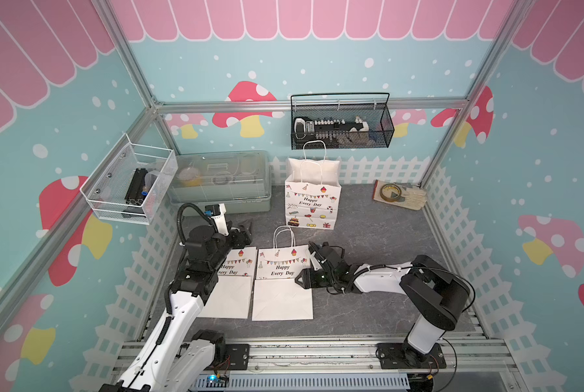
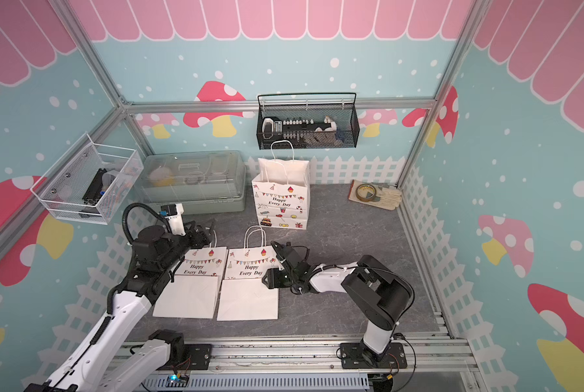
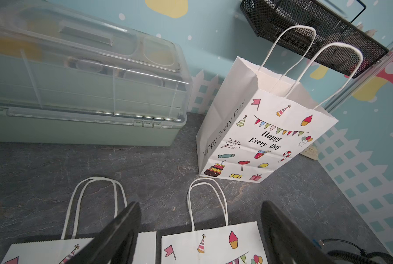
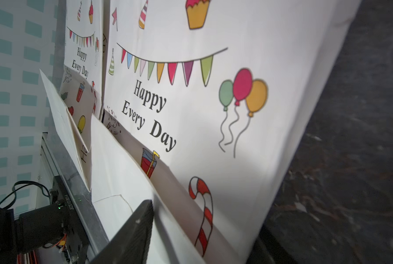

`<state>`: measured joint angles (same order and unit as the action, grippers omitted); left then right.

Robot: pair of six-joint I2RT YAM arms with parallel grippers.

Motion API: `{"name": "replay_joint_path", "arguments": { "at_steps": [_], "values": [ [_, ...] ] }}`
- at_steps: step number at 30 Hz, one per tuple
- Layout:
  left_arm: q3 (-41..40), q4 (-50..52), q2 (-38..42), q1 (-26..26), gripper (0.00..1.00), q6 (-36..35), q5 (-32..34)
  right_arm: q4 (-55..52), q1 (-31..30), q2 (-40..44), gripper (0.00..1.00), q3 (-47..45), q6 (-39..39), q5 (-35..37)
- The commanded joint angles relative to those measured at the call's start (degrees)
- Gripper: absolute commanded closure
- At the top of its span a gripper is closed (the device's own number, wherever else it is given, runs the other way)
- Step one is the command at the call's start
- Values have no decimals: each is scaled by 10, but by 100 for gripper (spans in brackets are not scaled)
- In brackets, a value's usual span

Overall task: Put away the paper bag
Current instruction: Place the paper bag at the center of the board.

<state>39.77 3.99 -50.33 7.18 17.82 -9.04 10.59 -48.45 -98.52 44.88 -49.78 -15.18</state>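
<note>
We see the upright paper bag (image 1: pixel 312 203) in white, printed with multicoloured bunting, a red-and-yellow cupcake and black lettering. The flat bag (image 1: pixel 282 271) and second flat bag (image 1: pixel 239 264) match. The tabletop (image 1: pixel 385 237) is dark grey and veined, the box (image 1: pixel 215 205) mint green and clear-lidded, the mesh basket (image 1: pixel 341 135) black.

Left arm (image 1: pixel 181 307), right arm (image 1: pixel 380 280): white links, black joints, black cables; corrugated hose (image 1: pixel 180 220) on left.

Left flat bag (image 1: pixel 231 298) and right flat bag (image 1: pixel 282 298) side by side, front-centre on table (image 1: pixel 368 237); upright bag (image 1: pixel 312 203) behind them, lidded box (image 1: pixel 219 183) to its left, wire basket (image 1: pixel 341 125) on the wall above it, tape roll (image 1: pixel 390 192) rear-right.
</note>
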Motion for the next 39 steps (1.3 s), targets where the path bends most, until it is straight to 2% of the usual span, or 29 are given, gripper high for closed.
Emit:
{"name": "replay_joint_path", "arguments": {
  "at_steps": [1, 13, 20, 26, 34, 39],
  "values": [
    [-7, -12, 1, -3, 17, 3, 1, -51, -3, -1, 40, 1, 13, 20],
    [-7, -12, -1, -3, 17, 4, -2, -95, -3, 37, 30, -4, 28, 75],
    [-7, -13, -2, -4, 17, 4, -2, -112, -8, 46, 28, -2, 33, 105],
    [-9, -25, -4, -3, 16, 5, -16, -136, -9, 133, 23, -27, 53, 197],
    [-16, -60, -12, -2, 14, 16, -57, -146, -9, 267, 22, -45, 138, 271],
    [-22, -93, -25, 18, 2, 18, -62, -177, -7, 314, 19, -26, 206, 320]
  ]
}}
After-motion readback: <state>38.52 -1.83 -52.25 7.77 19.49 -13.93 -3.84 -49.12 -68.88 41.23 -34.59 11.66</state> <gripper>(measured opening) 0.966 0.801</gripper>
